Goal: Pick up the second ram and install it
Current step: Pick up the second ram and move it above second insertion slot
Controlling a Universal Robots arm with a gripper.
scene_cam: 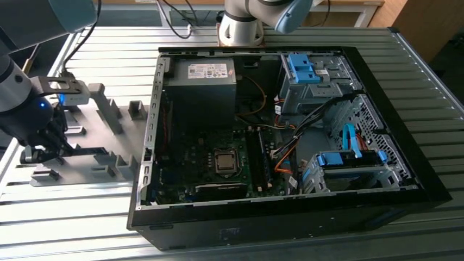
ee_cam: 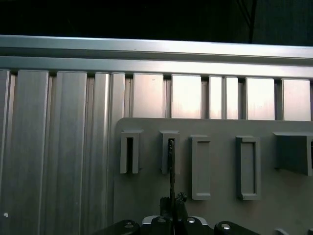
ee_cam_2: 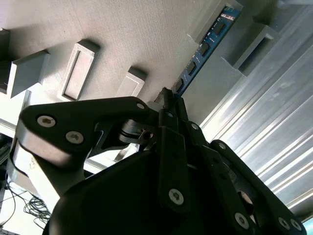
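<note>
The near end of the ram (ee_cam_2: 203, 49) is hidden between the tips of the gripper (ee_cam_2: 169, 96), whose body is cut off by the edge in both wrist views, and the arm (scene_cam: 14, 81) runs off the exterior view's left, where the gripper looks dark but can be made out.
</note>
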